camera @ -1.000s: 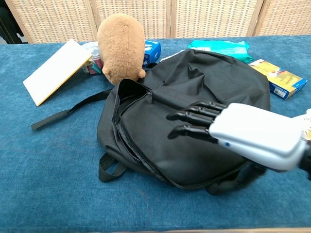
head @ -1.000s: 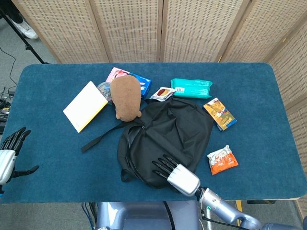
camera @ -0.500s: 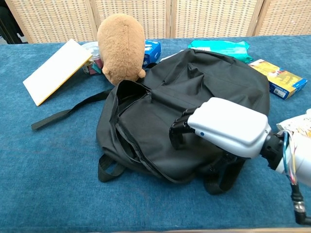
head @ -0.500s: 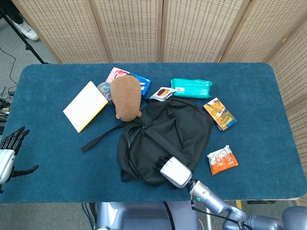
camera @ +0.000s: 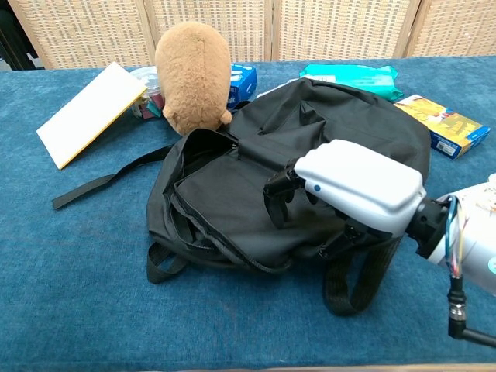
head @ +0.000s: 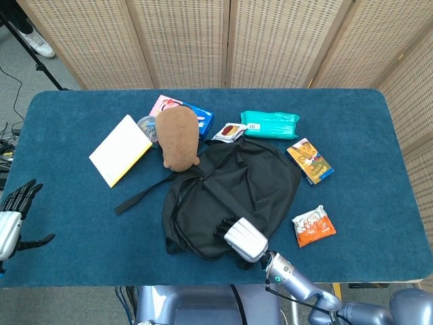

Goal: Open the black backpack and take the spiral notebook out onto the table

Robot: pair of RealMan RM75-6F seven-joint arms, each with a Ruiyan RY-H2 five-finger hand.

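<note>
Fingers (camera: 277, 194) of the right hand (camera: 353, 190) curl down and press into the cloth on top of the black backpack (camera: 232, 209). They look bent, but I cannot tell if they are pinching the cloth or only pushing on it. In the head view the right hand (head: 240, 237) sits on the near part of the backpack (head: 223, 193).

The backpack lies flat in the middle of the blue tabletop (camera: 77, 271). Its zipper side (camera: 194, 225) gapes a little, and it is dark inside. One strap (camera: 101, 184) trails out to the left, and another strap (camera: 353, 283) loops below the right hand. No notebook with a spiral can be seen, so I cannot tell where it is.

A brown stuffed toy (camera: 194, 74) stands just behind the backpack, touching it. A white and yellow pad (camera: 89, 112) lies to the left. A teal pack (camera: 353, 75) and a yellow and blue box (camera: 446, 124) lie on the far right side. A red and white snack bag (head: 313, 225) lies near the right hand. The writing on them is too small to read.

The left hand (head: 13, 213) is over the left edge of the tabletop, fingers spread, holding nothing.
</note>
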